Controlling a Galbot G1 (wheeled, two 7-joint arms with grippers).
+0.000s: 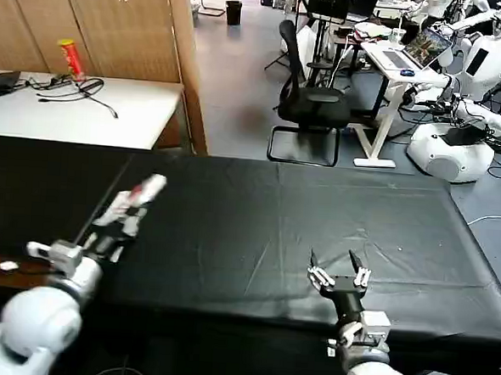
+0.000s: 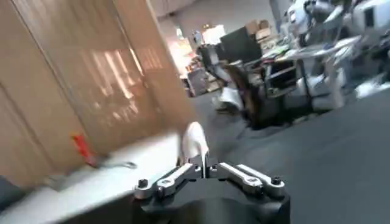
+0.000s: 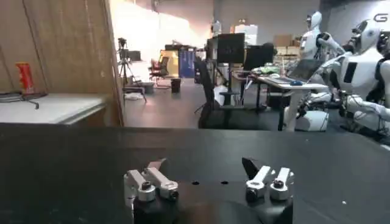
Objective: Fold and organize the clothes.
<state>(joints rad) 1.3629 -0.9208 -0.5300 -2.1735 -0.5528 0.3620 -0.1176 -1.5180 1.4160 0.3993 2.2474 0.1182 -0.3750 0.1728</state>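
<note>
Black table covering (image 1: 266, 210) runs wide and bare between both arms with free room all round; its far edge borders open floor with an office chair (image 1: 311, 102), and a white side table (image 1: 110, 115) sits past the far left corner. The T-shirt is in the left gripper. Left gripper (image 1: 148, 187) hangs tilted above the cloth's left part, fingers (image 2: 195, 141) drawn together on the T-shirt, while right gripper (image 1: 334, 265) sits low by the near edge, spread wide, holding nothing.
</note>
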